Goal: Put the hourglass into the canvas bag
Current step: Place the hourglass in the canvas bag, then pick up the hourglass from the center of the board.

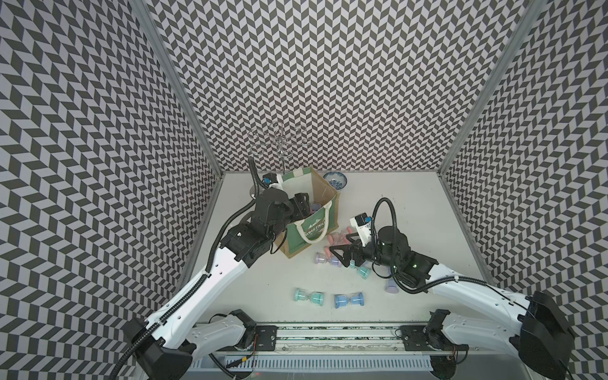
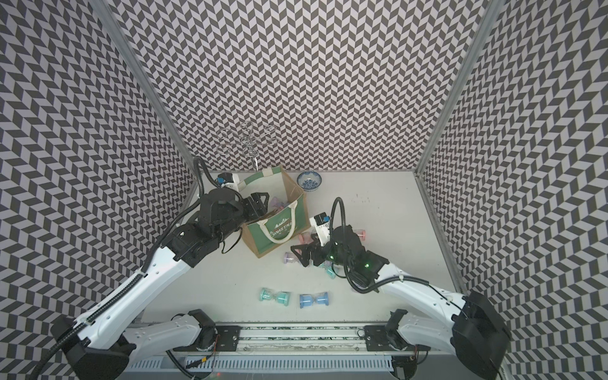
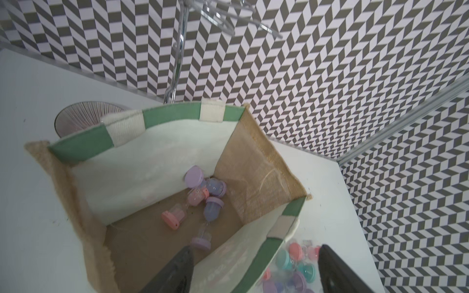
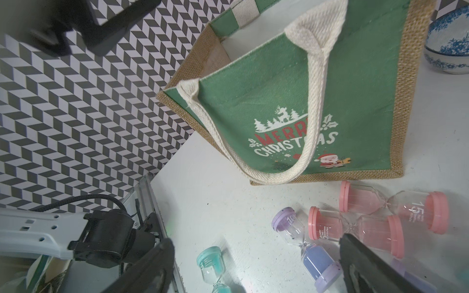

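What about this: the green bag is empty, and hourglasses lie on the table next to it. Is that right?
Not quite. The bag is not empty: the left wrist view shows pink and purple hourglasses lying on its bottom. The rest holds: more hourglasses lie on the table next to it.

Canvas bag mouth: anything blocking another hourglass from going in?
Yes: the left gripper hangs open over the front rim of the canvas bag, one finger above its inside, blocking part of the mouth. The rest looks free.
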Controlling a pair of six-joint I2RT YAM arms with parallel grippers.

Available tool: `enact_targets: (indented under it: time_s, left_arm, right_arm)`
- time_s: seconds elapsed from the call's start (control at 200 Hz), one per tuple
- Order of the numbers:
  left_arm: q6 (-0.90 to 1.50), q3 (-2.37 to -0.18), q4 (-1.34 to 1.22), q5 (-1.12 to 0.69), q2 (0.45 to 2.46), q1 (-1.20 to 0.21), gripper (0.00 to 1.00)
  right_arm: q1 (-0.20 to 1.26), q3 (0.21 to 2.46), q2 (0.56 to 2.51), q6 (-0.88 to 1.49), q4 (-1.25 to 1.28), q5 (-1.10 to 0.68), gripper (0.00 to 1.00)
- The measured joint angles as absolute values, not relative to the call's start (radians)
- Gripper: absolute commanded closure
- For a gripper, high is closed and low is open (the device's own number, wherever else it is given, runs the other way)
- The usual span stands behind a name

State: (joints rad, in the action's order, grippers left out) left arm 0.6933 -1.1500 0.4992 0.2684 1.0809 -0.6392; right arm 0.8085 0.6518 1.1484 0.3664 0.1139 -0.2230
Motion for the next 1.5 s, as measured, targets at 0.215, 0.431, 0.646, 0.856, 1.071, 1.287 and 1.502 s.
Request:
enact_targets:
  time_s: [0.215,0.431,0.646,0.856,1.071,1.287,1.502]
  left_arm:
    - [0.778,-1.082,0.607,0.297,0.978,-0.718,0.23]
    - [0.869,-1.021,0.724,0.304,0.961,-0.804,0.23]
    - [0.992,-0.909,0.789,0.282,0.936,-0.883,0.23]
    - [1.117,-0.799,0.806,0.220,0.937,-0.945,0.22]
    - [1.259,-0.667,0.804,0.138,0.907,-0.997,0.22]
    - [1.366,-0.573,0.803,0.078,0.878,-1.040,0.21]
    - [1.461,-0.509,0.774,0.054,0.855,-1.078,0.21]
  right_arm:
    - [0.832,0.582,1.171,0.347,0.141,-0.213,0.01]
    - [0.855,0.535,1.187,0.328,0.191,-0.216,0.01]
    - [0.884,0.503,1.213,0.294,0.237,-0.229,0.01]
    - [0.921,0.444,1.213,0.268,0.274,-0.241,0.01]
    - [0.928,0.405,1.213,0.247,0.309,-0.231,0.01]
    - [0.928,0.397,1.213,0.243,0.341,-0.223,0.01]
    - [0.928,0.390,1.212,0.243,0.346,-0.206,0.01]
